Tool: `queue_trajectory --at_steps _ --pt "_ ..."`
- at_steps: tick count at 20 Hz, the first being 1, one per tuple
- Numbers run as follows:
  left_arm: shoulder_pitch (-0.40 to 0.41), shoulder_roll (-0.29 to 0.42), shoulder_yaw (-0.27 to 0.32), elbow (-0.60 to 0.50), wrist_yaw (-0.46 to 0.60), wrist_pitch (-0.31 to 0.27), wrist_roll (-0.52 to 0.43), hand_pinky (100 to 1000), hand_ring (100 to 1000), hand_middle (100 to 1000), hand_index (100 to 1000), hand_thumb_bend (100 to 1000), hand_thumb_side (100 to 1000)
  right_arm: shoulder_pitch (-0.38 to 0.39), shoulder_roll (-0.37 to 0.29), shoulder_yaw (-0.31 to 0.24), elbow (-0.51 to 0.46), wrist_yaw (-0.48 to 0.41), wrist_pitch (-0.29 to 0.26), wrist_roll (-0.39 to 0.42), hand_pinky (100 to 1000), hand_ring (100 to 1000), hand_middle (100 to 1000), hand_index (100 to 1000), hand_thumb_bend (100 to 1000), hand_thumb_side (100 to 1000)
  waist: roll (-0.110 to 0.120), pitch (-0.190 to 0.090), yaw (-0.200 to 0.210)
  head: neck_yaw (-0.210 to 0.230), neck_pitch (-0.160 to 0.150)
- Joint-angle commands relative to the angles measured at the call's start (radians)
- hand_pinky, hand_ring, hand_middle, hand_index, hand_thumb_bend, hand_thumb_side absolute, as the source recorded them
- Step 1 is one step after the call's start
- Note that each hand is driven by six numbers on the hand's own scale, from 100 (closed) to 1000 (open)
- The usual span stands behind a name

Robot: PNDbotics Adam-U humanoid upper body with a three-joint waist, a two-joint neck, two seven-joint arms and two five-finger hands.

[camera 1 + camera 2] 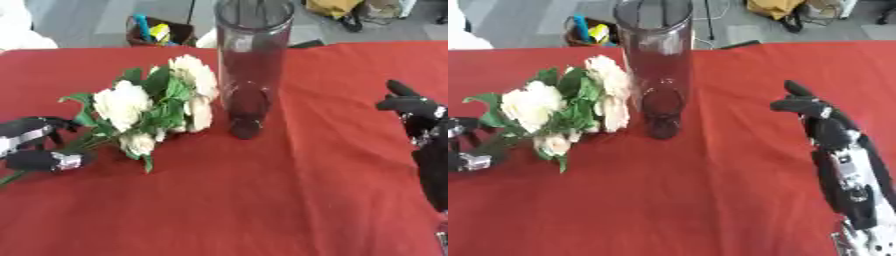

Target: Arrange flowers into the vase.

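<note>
Red cloth table (262, 200), clear glass cylinder vase (252, 60), left hand (35, 145) open around white flowers' (153, 107) stems.

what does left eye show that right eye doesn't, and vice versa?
Left eye only: most of the left hand, fingers open either side of the stems of the white flowers.
Right eye only: the right hand with its whole forearm down to the lower edge; in the left eye it is cut off at the right border.
Both: the flowers lying on the red tablecloth, blooms against the upright clear glass vase, which holds no flowers yet.
</note>
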Motion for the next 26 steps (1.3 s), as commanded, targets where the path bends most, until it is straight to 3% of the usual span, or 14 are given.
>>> queue_trajectory --at_steps 1,2,6,11,12,21,22,26 --pt "-0.009 0.012 -0.014 -0.010 -0.034 0.009 0.048 514 610 759 918 499 796 -0.007 -0.001 0.002 -0.020 0.007 -0.001 0.011 1000 1000 696 769 100 967 -0.001 -0.021 0.003 0.004 -0.003" --pt "-0.010 0.010 -0.017 -0.011 -0.048 0.011 0.066 464 563 727 894 486 781 -0.008 0.000 0.002 -0.020 0.007 -0.002 0.012 1000 1000 695 769 100 967 -0.001 -0.020 0.003 0.005 -0.003" --pt "-0.018 -0.002 -0.029 -0.001 -0.096 0.013 0.131 406 516 692 869 435 748 -0.008 0.001 0.002 -0.020 0.007 -0.001 0.016 1000 1000 693 768 100 968 -0.002 -0.019 0.002 0.008 -0.004" --pt "-0.028 -0.014 -0.043 0.025 -0.129 -0.010 0.165 412 523 678 861 368 683 -0.008 0.002 0.002 -0.020 0.007 -0.001 0.018 1000 1000 691 766 100 969 -0.002 -0.018 0.001 0.011 -0.005" --pt "-0.030 -0.016 -0.044 0.030 -0.132 -0.014 0.167 408 521 666 853 313 644 -0.008 0.002 0.003 -0.020 0.007 -0.001 0.019 1000 1000 691 765 100 969 -0.002 -0.017 0.001 0.011 -0.005" --pt "-0.039 -0.026 -0.058 0.038 -0.167 -0.016 0.201 361 481 620 817 280 570 -0.009 0.006 0.003 -0.020 0.011 0.002 0.024 1000 1000 689 764 100 970 0.001 -0.013 -0.004 0.014 -0.007" --pt "-0.040 -0.027 -0.060 0.041 -0.170 -0.015 0.203 302 437 582 789 244 519 -0.009 0.006 0.003 -0.020 0.011 0.002 0.024 1000 1000 689 764 100 970 0.001 -0.013 -0.006 0.015 -0.008" --pt "-0.048 -0.028 -0.070 0.045 -0.174 -0.014 0.192 270 410 553 762 212 493 -0.006 0.008 0.002 -0.020 0.015 0.006 0.025 1000 1000 689 763 100 969 0.003 -0.013 -0.010 0.018 -0.006"
